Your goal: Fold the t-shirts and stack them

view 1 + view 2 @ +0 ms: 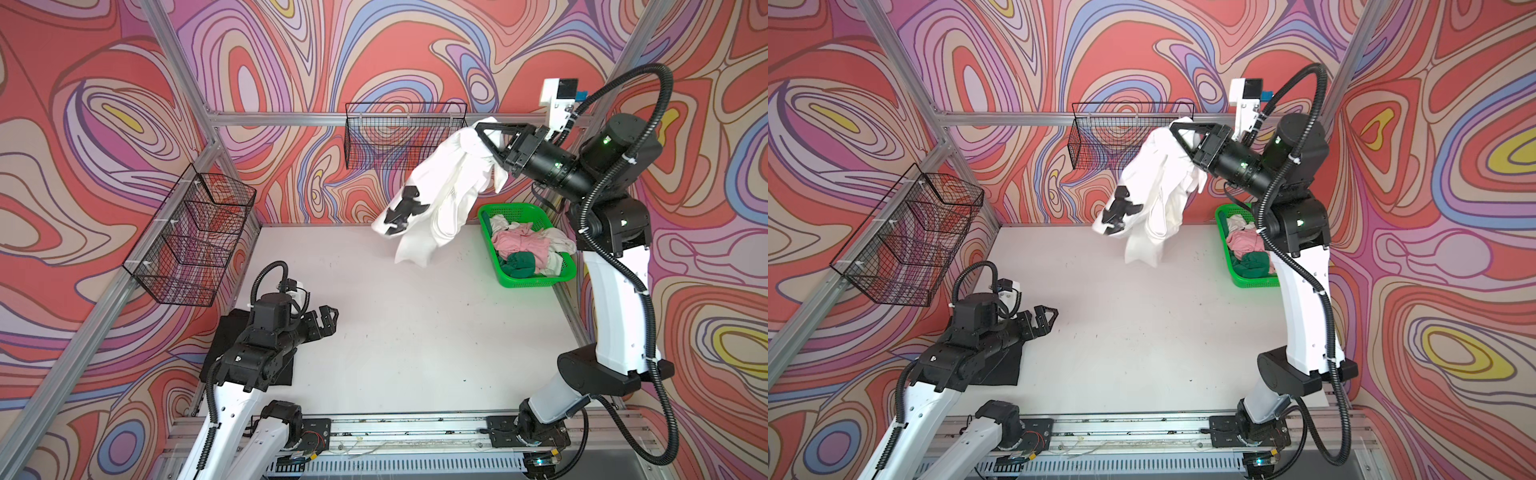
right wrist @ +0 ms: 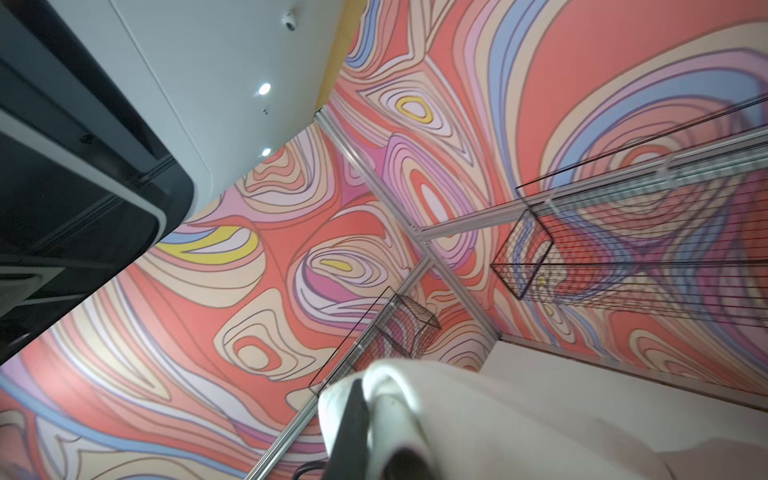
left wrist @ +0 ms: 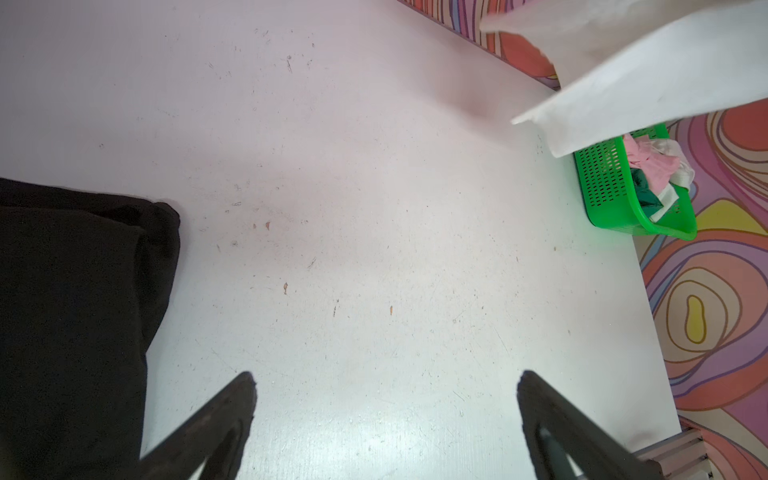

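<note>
Off-white cloth first: the off-white shirt [image 1: 440,195] hangs bunched from my right hand [image 1: 482,126], which is clamped tight on a fold at its top, raised high at the far right in both top views. The shirt's long axis runs down from the hand and slants left. Its lower edge hangs over the far part of the worktop [image 1: 415,332], just beside the basket [image 1: 519,282]. Whether that edge touches the worktop I cannot tell.

A black print [image 1: 405,212] sits low on the shirt's left side. It is crumpled into jagged patches, so I can read no letters or logo in it. In the right wrist view the cloth wraps over one dark finger and covers the fingertips; the rest there is wall and ceiling.

My left hand [image 3: 384,380] is spread wide and holds nothing. It is low over bare worktop at the near left, pointing toward the middle.

The black shirt [image 3: 70,311] lies folded flat just beside it. In the top views the left arm covers most of it; the left wrist view cuts it off at the frame edge.

The basket stands at the far right with a pink shirt [image 1: 515,245], a green shirt [image 1: 517,266] and a white shirt [image 1: 557,243] heaped in it, too tangled to tell which way they point.
</note>
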Controlling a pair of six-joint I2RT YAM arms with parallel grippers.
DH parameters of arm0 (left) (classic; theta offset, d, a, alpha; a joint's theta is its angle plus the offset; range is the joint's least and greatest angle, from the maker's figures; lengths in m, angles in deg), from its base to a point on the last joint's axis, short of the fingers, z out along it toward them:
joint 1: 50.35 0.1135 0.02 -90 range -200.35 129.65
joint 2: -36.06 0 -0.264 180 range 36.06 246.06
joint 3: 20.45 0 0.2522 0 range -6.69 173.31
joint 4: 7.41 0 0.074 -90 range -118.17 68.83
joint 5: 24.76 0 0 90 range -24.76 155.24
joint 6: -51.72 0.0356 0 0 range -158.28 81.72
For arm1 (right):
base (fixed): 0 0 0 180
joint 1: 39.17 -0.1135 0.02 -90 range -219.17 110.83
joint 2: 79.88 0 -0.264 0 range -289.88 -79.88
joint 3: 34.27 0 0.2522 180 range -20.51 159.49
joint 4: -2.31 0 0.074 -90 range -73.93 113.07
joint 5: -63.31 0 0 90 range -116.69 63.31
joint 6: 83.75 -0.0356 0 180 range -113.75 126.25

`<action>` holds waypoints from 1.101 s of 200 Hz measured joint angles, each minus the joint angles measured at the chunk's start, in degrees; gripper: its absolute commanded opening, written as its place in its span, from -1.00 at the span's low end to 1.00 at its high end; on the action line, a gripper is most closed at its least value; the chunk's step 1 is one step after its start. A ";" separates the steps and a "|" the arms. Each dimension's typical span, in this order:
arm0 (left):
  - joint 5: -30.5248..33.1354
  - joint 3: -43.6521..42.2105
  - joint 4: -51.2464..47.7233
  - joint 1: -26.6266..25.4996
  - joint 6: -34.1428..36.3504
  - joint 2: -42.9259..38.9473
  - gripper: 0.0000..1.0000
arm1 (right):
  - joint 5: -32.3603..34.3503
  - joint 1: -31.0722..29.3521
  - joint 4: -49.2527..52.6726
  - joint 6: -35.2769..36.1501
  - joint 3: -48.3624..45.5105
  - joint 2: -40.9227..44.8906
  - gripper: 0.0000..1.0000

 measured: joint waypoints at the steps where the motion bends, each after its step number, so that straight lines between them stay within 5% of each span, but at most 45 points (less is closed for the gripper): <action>1: 0.00 0.00 0.00 0.00 0.00 0.00 1.00 | -0.11 -0.07 -0.28 -0.02 -0.39 0.15 -1.00; 54: 1.25 -0.11 -0.02 0.00 -0.02 -1.95 1.00 | -1.70 -0.63 -15.47 -3.26 -40.00 15.93 -1.00; 116: 2.43 -0.11 -0.17 -0.15 -0.13 -1.40 1.00 | 9.62 -0.17 -27.74 -6.32 -93.48 34.47 -1.00; 220: 6.27 -2.97 -1.66 -5.60 -9.81 10.05 1.00 | 28.74 0.50 -9.03 1.09 -102.79 41.03 -1.00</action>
